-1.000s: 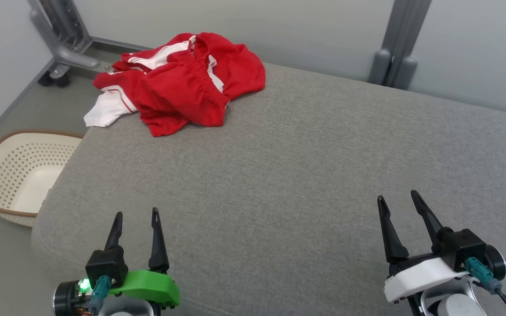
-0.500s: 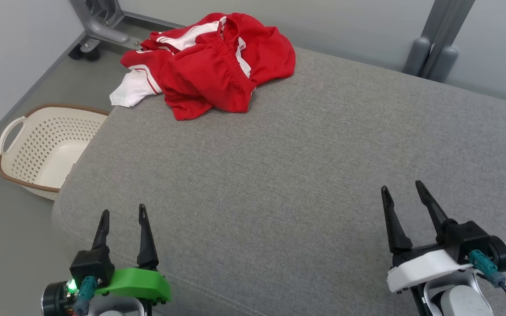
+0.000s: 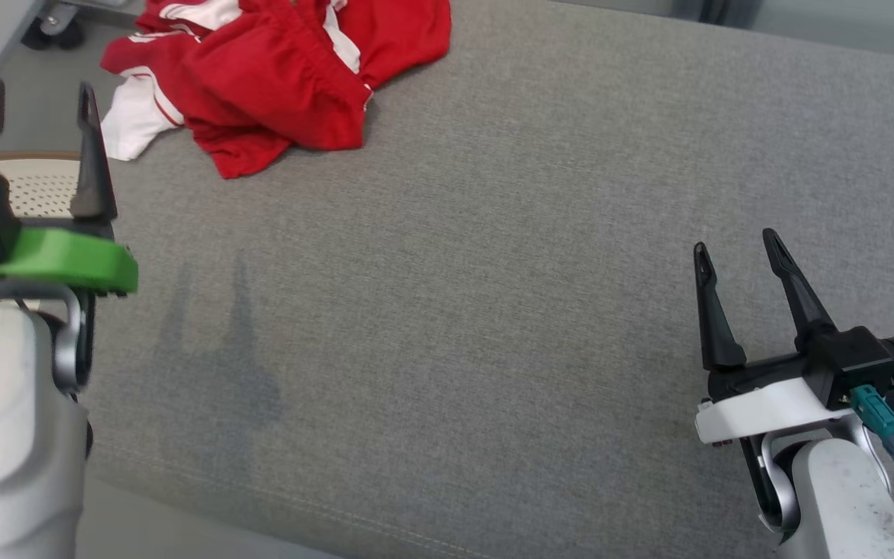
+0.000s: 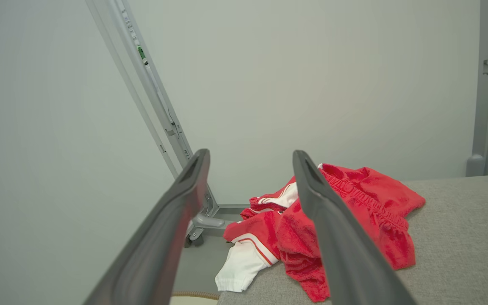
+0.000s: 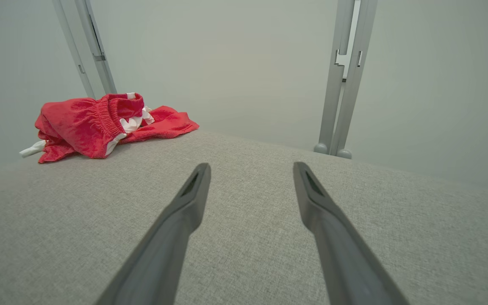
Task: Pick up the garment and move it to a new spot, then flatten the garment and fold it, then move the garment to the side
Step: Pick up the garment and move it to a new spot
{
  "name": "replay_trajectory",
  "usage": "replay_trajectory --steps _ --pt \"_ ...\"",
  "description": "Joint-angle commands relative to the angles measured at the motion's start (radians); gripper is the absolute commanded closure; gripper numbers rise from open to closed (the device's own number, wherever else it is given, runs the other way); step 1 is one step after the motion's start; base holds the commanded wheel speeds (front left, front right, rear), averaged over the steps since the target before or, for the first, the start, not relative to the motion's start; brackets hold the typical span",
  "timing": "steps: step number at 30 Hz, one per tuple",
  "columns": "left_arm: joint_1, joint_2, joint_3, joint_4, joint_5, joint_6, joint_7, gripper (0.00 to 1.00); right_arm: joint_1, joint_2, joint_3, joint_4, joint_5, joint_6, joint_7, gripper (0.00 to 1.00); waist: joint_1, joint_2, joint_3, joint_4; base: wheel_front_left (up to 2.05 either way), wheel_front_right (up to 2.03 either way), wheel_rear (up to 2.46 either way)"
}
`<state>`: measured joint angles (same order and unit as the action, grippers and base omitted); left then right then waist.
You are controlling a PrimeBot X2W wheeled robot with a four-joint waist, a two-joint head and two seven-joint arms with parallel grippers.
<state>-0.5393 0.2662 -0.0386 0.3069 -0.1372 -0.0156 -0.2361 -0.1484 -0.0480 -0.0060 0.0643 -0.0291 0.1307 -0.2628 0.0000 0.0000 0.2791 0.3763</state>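
The garment (image 3: 276,70) is a crumpled heap of red cloth with white stripes and a white corner, lying at the far left corner of the grey padded table (image 3: 493,272); its white part hangs over the table's left edge. It also appears in the left wrist view as the garment (image 4: 354,212) and in the right wrist view as the garment (image 5: 95,123). My left gripper (image 3: 36,97) is raised at the left edge, open and empty, a short way in front of the heap. My right gripper (image 3: 734,244) hovers open and empty over the table's right side, far from the cloth.
A cream perforated basket (image 3: 36,182) stands on the floor beside the table's left edge, partly behind my left gripper. Grey metal frame posts (image 5: 341,80) rise against the pale wall behind the table. A castor wheel (image 3: 55,27) sits on the floor at the far left.
The head camera has tilted down and closer, shifting the whole picture. My left arm has risen and reached forward towards the garment. The right gripper has moved forward a little. The garment lies as before.
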Motion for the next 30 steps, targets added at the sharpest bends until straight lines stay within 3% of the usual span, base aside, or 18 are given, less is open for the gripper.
replay_trajectory --steps 1,4,8,12,15,21,22,23,24,25,30 --pt "-0.075 0.023 -0.014 0.043 0.005 -0.029 0.040 0.00 -0.018 -0.004 0.005 -0.006 -0.014 0.000 -0.003 0.00 0.0000 0.0000 0.110 -0.104 0.00 0.00 0.00" --pt "-0.212 0.058 -0.047 0.145 0.000 -0.073 0.118 0.00 -0.034 -0.004 0.018 -0.013 -0.019 0.000 -0.003 0.00 0.0000 0.0000 0.151 -0.146 0.00 0.00 0.00" --pt "-0.332 0.093 -0.102 0.305 0.021 -0.097 0.204 0.00 -0.050 -0.004 0.025 -0.027 -0.020 0.000 -0.003 0.00 0.0000 0.0000 0.198 -0.195 0.00 0.00 0.00" --pt "-0.411 0.099 -0.128 0.441 0.018 -0.104 0.235 0.00 -0.058 -0.004 0.023 -0.043 -0.022 0.000 -0.003 0.00 0.0000 0.0000 0.238 -0.234 0.00 0.00 0.00" --pt "-0.448 0.119 -0.129 0.532 0.030 -0.083 0.249 0.00 -0.066 -0.004 0.024 -0.055 -0.020 0.000 -0.003 0.00 0.0000 0.0000 0.263 -0.257 0.00 0.00 0.00" --pt "-0.482 0.099 -0.116 0.672 -0.002 -0.069 0.275 0.00 -0.059 -0.004 0.026 -0.067 -0.012 0.000 -0.003 0.00 0.0000 0.0000 0.284 -0.277 0.00 0.00 0.00" --pt "-0.488 0.099 -0.113 0.691 -0.007 -0.068 0.276 0.18 -0.057 -0.004 0.025 -0.067 -0.012 0.000 -0.003 0.00 0.0000 0.0000 0.283 -0.278 0.00 0.00 0.00" --pt "-0.492 0.100 -0.115 0.702 -0.007 -0.069 0.273 0.61 -0.057 -0.004 0.024 -0.066 -0.012 0.000 -0.003 0.00 0.0000 0.0000 0.281 -0.277 0.00 0.00 0.00" --pt "-0.497 0.101 -0.117 0.714 -0.007 -0.069 0.266 0.85 -0.059 -0.004 0.022 -0.066 -0.012 0.000 -0.003 0.00 0.0000 0.0000 0.277 -0.275 0.00 0.00 0.00" --pt "-0.500 0.102 -0.117 0.721 -0.009 -0.066 0.257 1.00 -0.060 -0.004 0.020 -0.066 -0.012 0.000 -0.003 0.00 0.0000 0.0000 0.273 -0.274 0.00 0.00 0.00" --pt "-0.514 0.105 -0.123 0.747 -0.010 -0.057 0.190 1.00 -0.051 -0.004 0.026 -0.058 -0.008 0.000 -0.003 0.00 0.0000 0.0000 0.231 -0.256 0.00 0.00 0.00"
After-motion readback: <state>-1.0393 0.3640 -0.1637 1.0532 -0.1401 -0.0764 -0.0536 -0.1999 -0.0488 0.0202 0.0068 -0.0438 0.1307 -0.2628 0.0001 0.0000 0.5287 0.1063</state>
